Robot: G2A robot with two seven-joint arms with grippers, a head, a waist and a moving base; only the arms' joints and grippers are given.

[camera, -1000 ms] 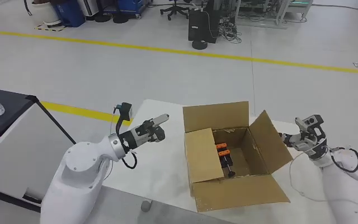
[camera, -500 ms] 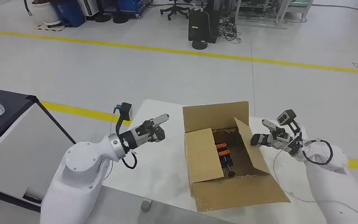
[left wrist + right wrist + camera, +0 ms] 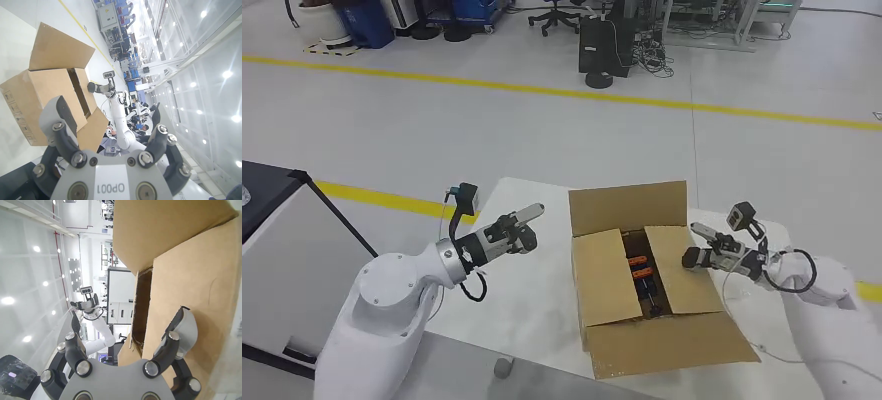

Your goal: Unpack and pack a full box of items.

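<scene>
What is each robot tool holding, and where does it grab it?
Nothing is held. The left tool is open in the air beside the box. The right tool is open too, resting against the flap, not clamped on it.

Brown cardboard box sits on the white table, side flaps folded inward over orange-and-black items
</scene>
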